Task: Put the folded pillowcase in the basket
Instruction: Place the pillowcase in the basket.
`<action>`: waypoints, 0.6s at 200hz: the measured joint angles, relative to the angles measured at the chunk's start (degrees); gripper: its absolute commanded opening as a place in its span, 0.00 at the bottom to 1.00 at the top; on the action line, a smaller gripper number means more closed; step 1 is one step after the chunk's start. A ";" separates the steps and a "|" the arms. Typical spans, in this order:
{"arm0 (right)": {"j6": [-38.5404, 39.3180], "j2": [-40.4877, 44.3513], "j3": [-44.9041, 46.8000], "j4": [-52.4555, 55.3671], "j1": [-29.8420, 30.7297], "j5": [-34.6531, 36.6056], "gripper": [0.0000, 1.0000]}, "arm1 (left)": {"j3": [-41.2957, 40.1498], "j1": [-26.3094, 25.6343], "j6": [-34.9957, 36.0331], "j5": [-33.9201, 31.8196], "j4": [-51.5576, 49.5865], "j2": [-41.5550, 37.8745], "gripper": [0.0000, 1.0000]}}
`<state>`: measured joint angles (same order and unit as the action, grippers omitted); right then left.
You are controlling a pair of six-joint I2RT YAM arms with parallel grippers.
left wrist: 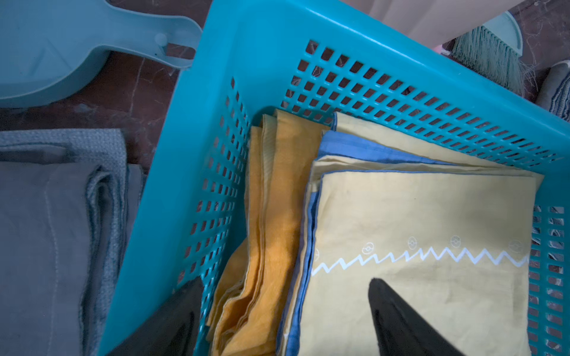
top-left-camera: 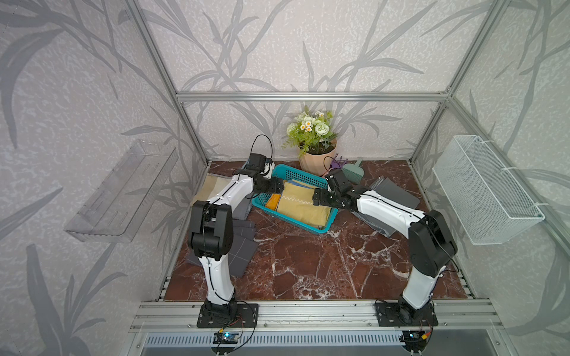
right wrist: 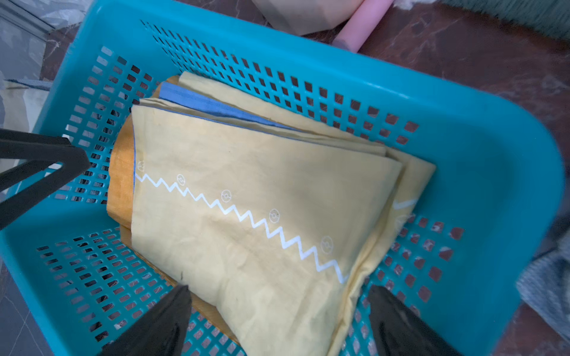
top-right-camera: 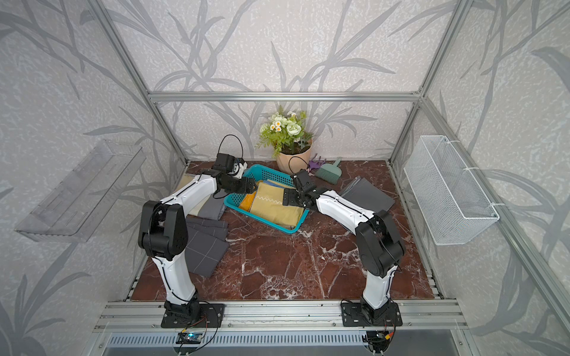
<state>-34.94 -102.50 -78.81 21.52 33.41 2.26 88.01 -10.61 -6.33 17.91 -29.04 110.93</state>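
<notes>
The teal basket (top-left-camera: 290, 171) (top-right-camera: 262, 169) stands at the back middle of the marble table. In it lies the folded pillowcase (top-left-camera: 303, 205) (top-right-camera: 274, 205), pale yellow with a white zigzag line, on top of blue and orange cloths. My left gripper (top-left-camera: 274, 188) (left wrist: 285, 282) is open at the basket's left end, one finger by the wall (left wrist: 277, 61), the other above the pillowcase (left wrist: 416, 215). My right gripper (top-left-camera: 317, 198) (right wrist: 279, 288) is open over the right end, its fingers either side of the pillowcase's (right wrist: 246, 185) corner, holding nothing.
Behind the basket stand a flower pot (top-left-camera: 316, 160) and a green hand brush (top-left-camera: 351, 169); a dustpan (left wrist: 61, 46) lies at its far left. Grey folded cloths lie left (top-left-camera: 240, 246) and right (top-left-camera: 391, 194). A clear tray (top-left-camera: 123, 191) and a white wire basket (top-left-camera: 484, 188) hang on the side walls.
</notes>
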 measured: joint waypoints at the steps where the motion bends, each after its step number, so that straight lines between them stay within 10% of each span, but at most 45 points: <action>1: 0.07 0.09 0.00 0.07 0.00 0.07 0.97 | 0.00 0.00 -0.13 -0.07 0.00 -0.04 0.86; 38: 1.68 9.77 0.02 3.08 -0.07 4.02 0.91 | 0.00 -0.04 -2.27 0.33 0.74 -3.06 0.88; 76: 2.62 13.29 2.36 4.57 -1.62 4.87 0.47 | -1.79 -0.04 -3.96 1.68 2.89 -9.92 0.88; 120: 2.03 8.76 6.23 7.13 -3.74 2.95 0.49 | -11.98 -0.46 -6.71 3.67 7.08 -16.98 0.89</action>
<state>-32.91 -93.73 -72.58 28.64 29.67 5.21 76.03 -11.07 -13.04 21.58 -21.96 93.95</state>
